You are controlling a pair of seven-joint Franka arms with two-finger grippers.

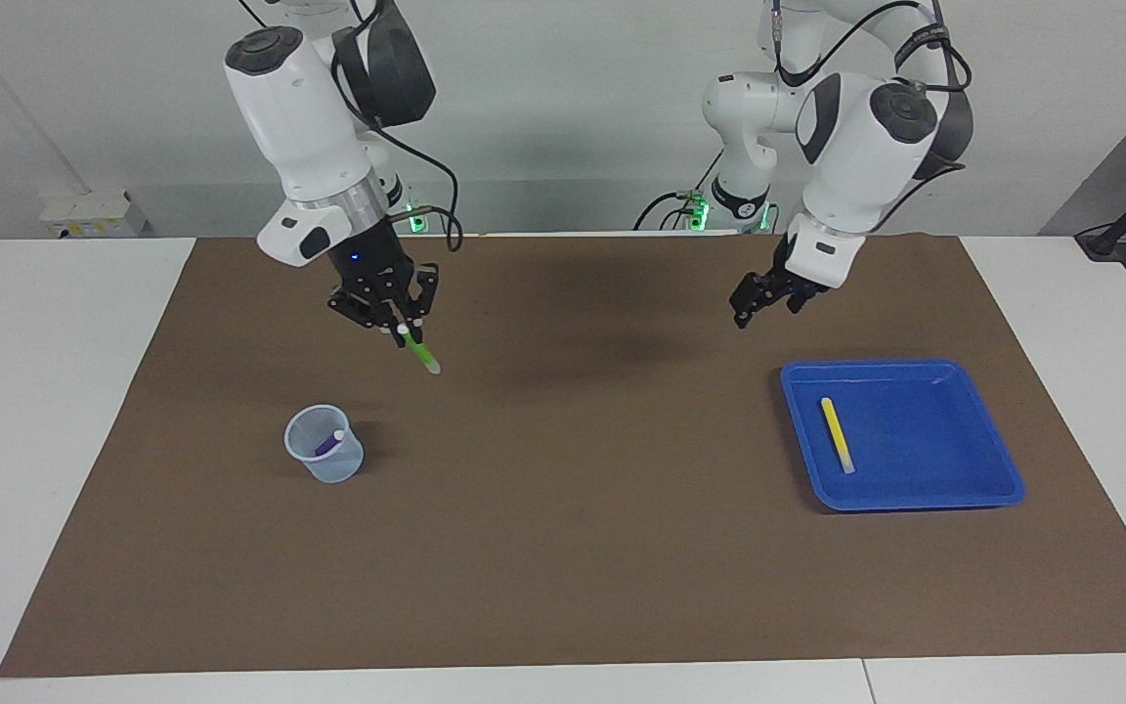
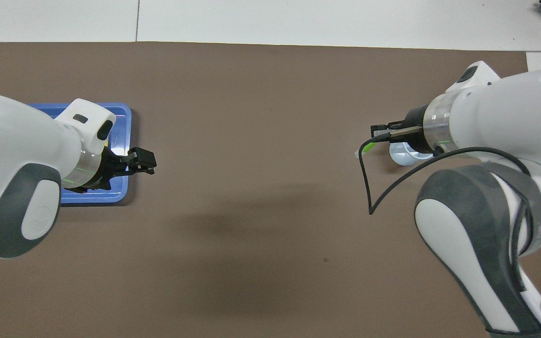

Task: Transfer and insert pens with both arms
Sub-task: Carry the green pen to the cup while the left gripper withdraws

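Note:
My right gripper (image 1: 405,335) is shut on the green pen (image 1: 421,356), which hangs tilted with its pale end down, in the air over the mat beside the clear cup (image 1: 324,452). The purple pen (image 1: 328,442) stands in that cup. The yellow pen (image 1: 838,434) lies in the blue tray (image 1: 954,489). My left gripper (image 1: 763,311) is open and empty, raised over the mat by the tray's edge nearer to the mat's middle. In the overhead view the right gripper (image 2: 381,133) holds the green pen (image 2: 367,147) by the cup (image 2: 401,157). The left gripper (image 2: 148,165) juts past the tray (image 2: 121,122).
A brown mat (image 1: 563,548) covers the middle of the white table. A black cable (image 2: 369,188) loops down from the right wrist. The tray is toward the left arm's end and the cup toward the right arm's end.

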